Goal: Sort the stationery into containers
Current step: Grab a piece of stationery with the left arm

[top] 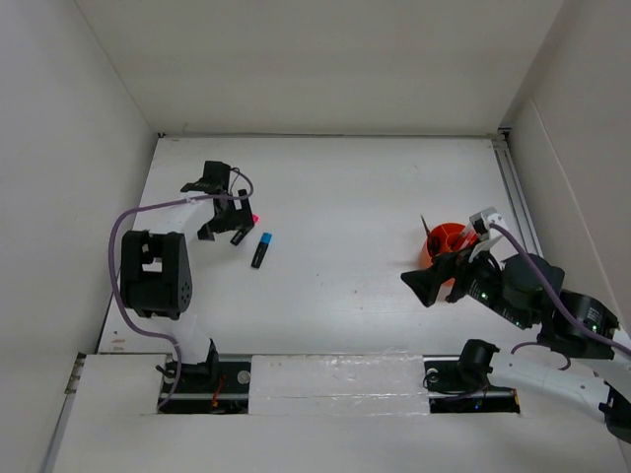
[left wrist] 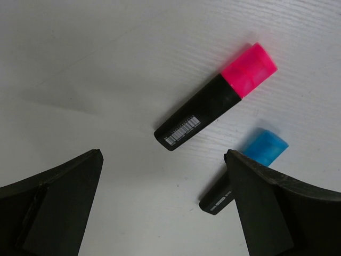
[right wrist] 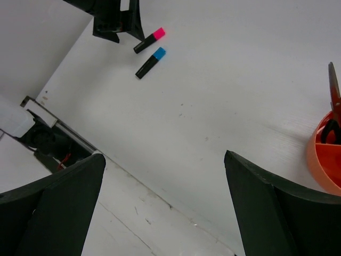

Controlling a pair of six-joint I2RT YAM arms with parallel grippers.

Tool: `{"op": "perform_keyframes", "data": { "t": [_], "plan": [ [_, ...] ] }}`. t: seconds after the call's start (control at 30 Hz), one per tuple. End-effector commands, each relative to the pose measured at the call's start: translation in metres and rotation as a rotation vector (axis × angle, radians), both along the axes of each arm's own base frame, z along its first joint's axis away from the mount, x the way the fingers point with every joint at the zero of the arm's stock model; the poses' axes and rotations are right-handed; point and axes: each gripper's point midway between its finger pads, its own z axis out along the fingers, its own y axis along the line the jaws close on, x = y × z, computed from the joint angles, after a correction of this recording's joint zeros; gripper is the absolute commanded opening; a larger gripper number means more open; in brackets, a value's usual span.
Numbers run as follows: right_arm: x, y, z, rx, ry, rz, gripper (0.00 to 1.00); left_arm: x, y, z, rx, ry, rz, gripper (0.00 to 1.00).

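Observation:
Two markers lie side by side on the white table at the left. The pink-black marker [top: 246, 227] [left wrist: 213, 98] [right wrist: 149, 40] is the farther one, the blue-black marker [top: 261, 249] [left wrist: 250, 160] [right wrist: 150, 62] the nearer. My left gripper [top: 219, 205] [left wrist: 163, 157] hovers open just left of them and holds nothing; its right finger hides part of the blue marker's body. The orange cup [top: 446, 242] [right wrist: 322, 160] stands at the right with a thin red-orange item [right wrist: 333, 88] and something black inside. My right gripper [top: 439, 276] [right wrist: 164, 156] hangs open and empty beside the cup's near-left side.
White walls enclose the table on the left, back and right. A metal rail [top: 518, 197] runs along the right edge. A taped seam [right wrist: 133, 184] crosses the near edge by the arm bases.

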Motion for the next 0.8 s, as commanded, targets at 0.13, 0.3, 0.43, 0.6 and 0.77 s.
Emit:
{"op": "perform_keyframes", "data": {
  "t": [0.13, 0.3, 0.43, 0.6, 0.77],
  "plan": [
    [-0.01, 0.011, 0.017, 0.076, -0.044, 0.086, 1.0, 0.019, -0.008, -0.014, -0.021, -0.009, -0.045, 0.94],
    [-0.011, 0.009, 0.026, 0.094, -0.056, 0.086, 1.0, 0.019, -0.01, -0.026, -0.028, 0.024, -0.049, 0.92],
    [-0.01, 0.011, 0.028, 0.093, -0.055, 0.086, 1.0, 0.018, -0.009, -0.03, -0.028, 0.035, -0.049, 0.9],
    [-0.008, 0.015, 0.031, 0.093, -0.055, 0.086, 1.0, 0.017, -0.009, -0.034, -0.027, 0.046, -0.049, 0.81],
    [-0.009, 0.015, 0.034, 0.102, -0.058, 0.095, 1.0, 0.018, -0.013, -0.037, -0.047, 0.046, -0.057, 0.73]
  ]
}}
